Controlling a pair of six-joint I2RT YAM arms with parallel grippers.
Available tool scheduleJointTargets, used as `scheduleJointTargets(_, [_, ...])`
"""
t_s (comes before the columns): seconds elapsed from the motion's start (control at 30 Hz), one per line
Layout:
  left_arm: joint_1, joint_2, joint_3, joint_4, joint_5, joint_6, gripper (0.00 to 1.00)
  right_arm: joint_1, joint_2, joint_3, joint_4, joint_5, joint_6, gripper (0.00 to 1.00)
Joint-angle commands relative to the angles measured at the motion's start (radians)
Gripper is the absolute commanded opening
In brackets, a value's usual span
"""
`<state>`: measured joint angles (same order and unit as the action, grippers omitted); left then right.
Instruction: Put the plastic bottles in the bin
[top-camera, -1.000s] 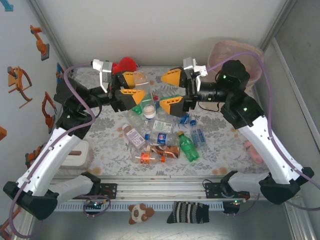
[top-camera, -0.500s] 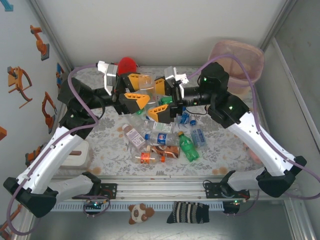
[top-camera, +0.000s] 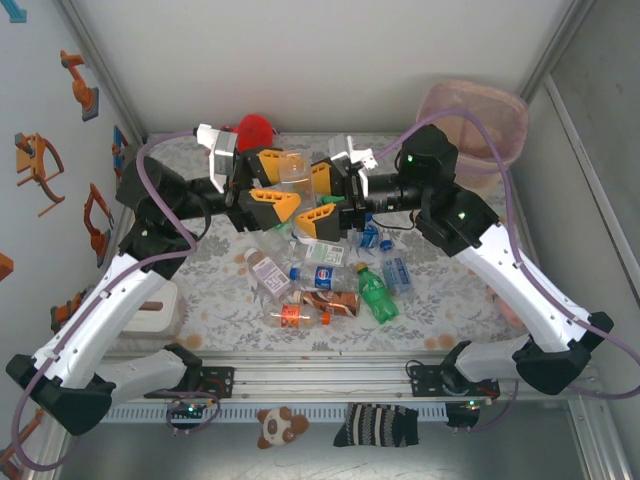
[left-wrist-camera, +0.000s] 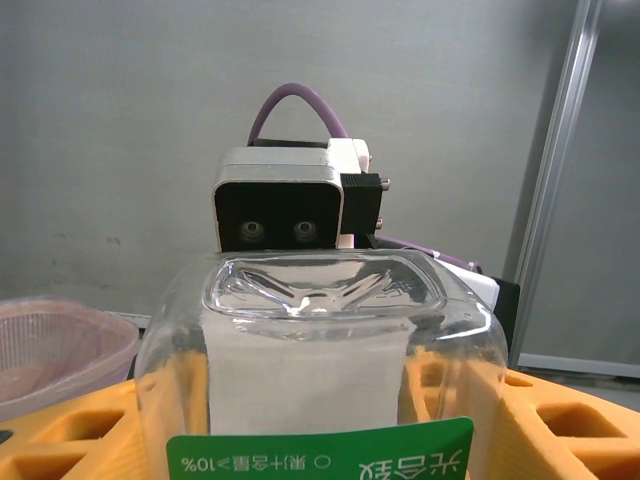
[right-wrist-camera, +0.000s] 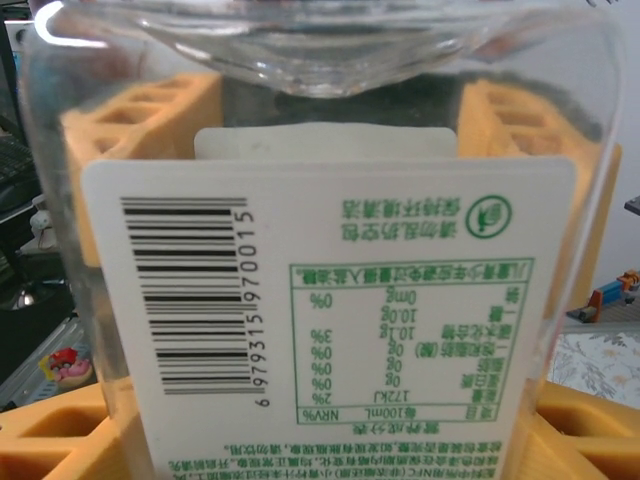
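Note:
A clear square plastic bottle (top-camera: 293, 172) with a white and green label hangs above the table's far middle. My left gripper (top-camera: 288, 182) is shut on it from the left. From the right, my right gripper (top-camera: 306, 195) has its yellow fingers closed on the same bottle. The left wrist view shows the bottle's base (left-wrist-camera: 320, 330) and the right wrist view its barcode label (right-wrist-camera: 330, 300). Several more bottles lie below, among them a green one (top-camera: 377, 293) and a blue-labelled one (top-camera: 322, 275). The pinkish bin (top-camera: 480, 115) stands at the back right.
A red plush toy (top-camera: 255, 128) sits at the back behind the left gripper. A white box (top-camera: 155, 310) lies at the left edge. The bin's rim (left-wrist-camera: 50, 340) shows low in the left wrist view. A pink object (top-camera: 505, 300) lies by the right arm.
The right gripper moved slightly left to the bottle held by the left gripper, and its fingers narrowed around it. The left gripper shifted slightly sideways.

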<state>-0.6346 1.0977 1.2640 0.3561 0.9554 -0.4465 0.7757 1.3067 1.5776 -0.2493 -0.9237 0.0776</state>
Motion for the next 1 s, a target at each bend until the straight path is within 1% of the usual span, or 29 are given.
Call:
scheduleJointTargets(0.0, [0.001,-0.019,0.020,0.026,-0.030,0.038,0.58,0.011,-0.010,0.030,-0.011,-0.017,0.001,0.64])
scheduleJointTargets(0.13, [0.001,-0.034,0.010,0.010,-0.052,0.058,0.66,0.011,-0.012,0.043,-0.029,0.004,-0.003,0.61])
scheduleJointTargets(0.23, [0.001,-0.055,-0.001,-0.026,-0.090,0.096,0.73,0.011,-0.021,0.050,-0.053,0.050,-0.025,0.60])
scheduleJointTargets(0.37, [0.002,-0.103,-0.034,-0.106,-0.184,0.158,0.79,0.001,-0.032,0.070,-0.113,0.157,-0.057,0.60])
scheduleJointTargets(0.47, [0.001,-0.136,-0.057,-0.180,-0.243,0.192,0.79,-0.031,-0.036,0.089,-0.141,0.247,-0.050,0.60])
scheduleJointTargets(0.6, [0.002,-0.164,-0.091,-0.239,-0.299,0.209,0.79,-0.120,-0.028,0.127,-0.175,0.362,-0.013,0.59])
scheduleJointTargets(0.7, [0.002,-0.178,-0.109,-0.274,-0.340,0.216,0.79,-0.222,-0.010,0.162,-0.205,0.431,0.035,0.57])
scheduleJointTargets(0.77, [0.001,-0.181,-0.114,-0.313,-0.385,0.225,0.79,-0.289,0.009,0.197,-0.248,0.510,0.061,0.56])
scheduleJointTargets(0.9, [0.001,-0.179,-0.114,-0.382,-0.469,0.244,0.79,-0.416,0.073,0.277,-0.346,0.632,0.093,0.55])
scheduleJointTargets(0.97, [0.001,-0.174,-0.112,-0.405,-0.490,0.251,0.79,-0.467,0.106,0.310,-0.378,0.671,0.108,0.56])
